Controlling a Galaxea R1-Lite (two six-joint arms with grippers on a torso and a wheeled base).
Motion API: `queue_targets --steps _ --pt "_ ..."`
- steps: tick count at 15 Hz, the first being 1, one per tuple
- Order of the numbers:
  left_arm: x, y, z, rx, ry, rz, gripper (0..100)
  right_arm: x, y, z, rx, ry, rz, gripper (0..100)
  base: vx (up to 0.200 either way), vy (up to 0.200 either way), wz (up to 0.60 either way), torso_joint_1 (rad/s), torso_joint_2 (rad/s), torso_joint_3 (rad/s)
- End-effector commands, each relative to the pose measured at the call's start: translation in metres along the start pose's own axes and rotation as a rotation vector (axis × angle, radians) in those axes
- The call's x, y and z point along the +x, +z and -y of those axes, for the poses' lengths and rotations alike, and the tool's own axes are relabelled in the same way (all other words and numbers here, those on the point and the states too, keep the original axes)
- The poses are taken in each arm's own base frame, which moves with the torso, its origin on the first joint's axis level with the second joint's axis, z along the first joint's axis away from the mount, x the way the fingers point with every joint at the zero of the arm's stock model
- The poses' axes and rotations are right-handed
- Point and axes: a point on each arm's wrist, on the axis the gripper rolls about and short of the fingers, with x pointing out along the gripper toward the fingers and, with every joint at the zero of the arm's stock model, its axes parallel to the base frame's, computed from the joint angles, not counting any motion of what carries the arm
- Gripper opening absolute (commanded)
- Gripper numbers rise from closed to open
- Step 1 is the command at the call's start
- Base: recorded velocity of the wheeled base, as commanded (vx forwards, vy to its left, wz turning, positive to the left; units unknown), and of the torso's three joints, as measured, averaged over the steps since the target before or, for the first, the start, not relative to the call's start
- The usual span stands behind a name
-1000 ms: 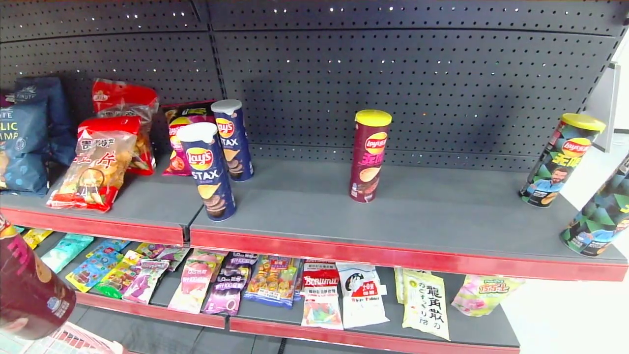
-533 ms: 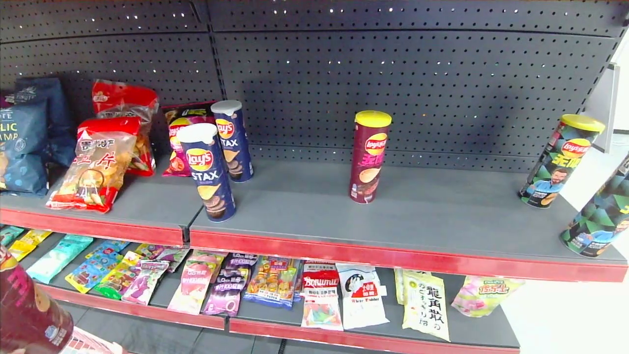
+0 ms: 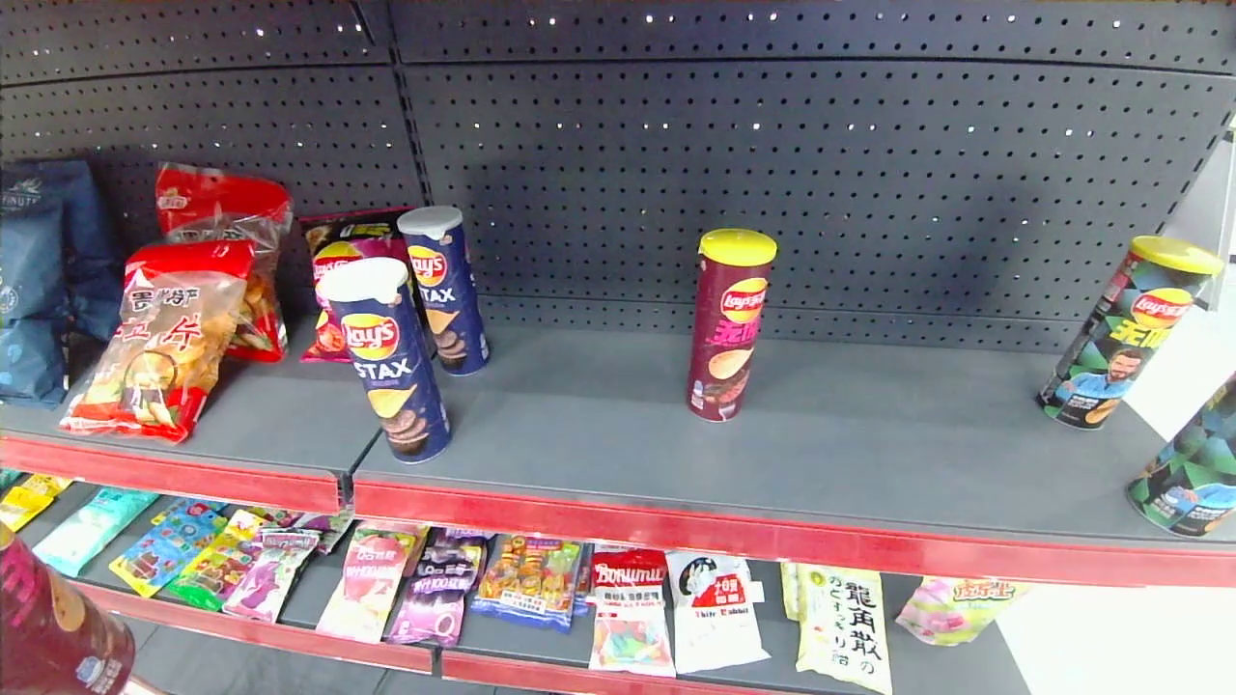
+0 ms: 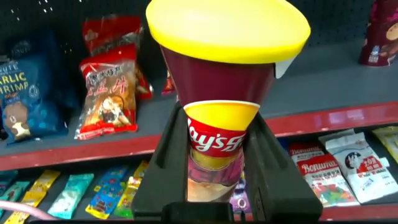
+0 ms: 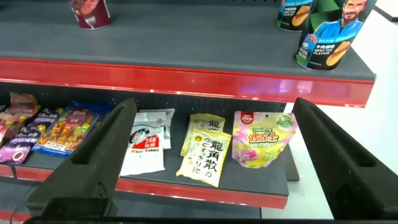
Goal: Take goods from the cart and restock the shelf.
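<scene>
A held maroon can [image 4: 214, 68] is being clamped at mid-body by the left gripper [image 4: 217, 155], low at the far left before the lower shelf [image 3: 319, 645]. Its long axis is being held near upright, yellow lid uppermost. On the upper shelf [image 3: 869, 454], two blue cans [image 3: 386, 362] [image 3: 444, 290], one shelved maroon can [image 3: 724, 323] and two green cans [image 3: 1125, 333] [image 3: 1188, 473] are being displayed upright. The right gripper [image 5: 217, 155] is being held spread wide, grasping nothing.
</scene>
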Motion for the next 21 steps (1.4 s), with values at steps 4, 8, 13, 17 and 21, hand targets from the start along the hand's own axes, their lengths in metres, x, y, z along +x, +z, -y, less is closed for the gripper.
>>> queue_targets --steps 4,8,13,17,21 --pt "-0.022 -0.007 0.009 0.009 -0.034 0.042 0 -0.001 0.058 -0.004 -0.068 0.181 0.041 100 0.000 0.000 0.00 0.000 0.00 0.000" --pt "-0.020 -0.010 0.009 -0.006 -0.088 0.016 0 0.043 0.107 -0.009 -0.185 0.442 -0.092 100 0.000 0.000 0.00 0.000 0.00 0.000" --pt "0.003 0.001 -0.006 -0.002 0.176 -0.044 0 0.128 0.130 -0.031 -0.173 0.641 -0.177 100 0.000 0.000 0.00 0.000 0.00 0.000" --pt "0.011 -0.001 -0.006 0.011 -0.015 -0.014 0 0.199 0.120 -0.050 -0.166 0.671 -0.252 100 0.000 0.000 0.00 0.000 0.00 0.000" --pt "0.014 -0.011 -0.005 -0.045 -0.030 -0.052 0 0.243 0.117 -0.069 -0.170 0.706 -0.279 100 0.000 0.000 0.00 0.000 0.00 0.000"
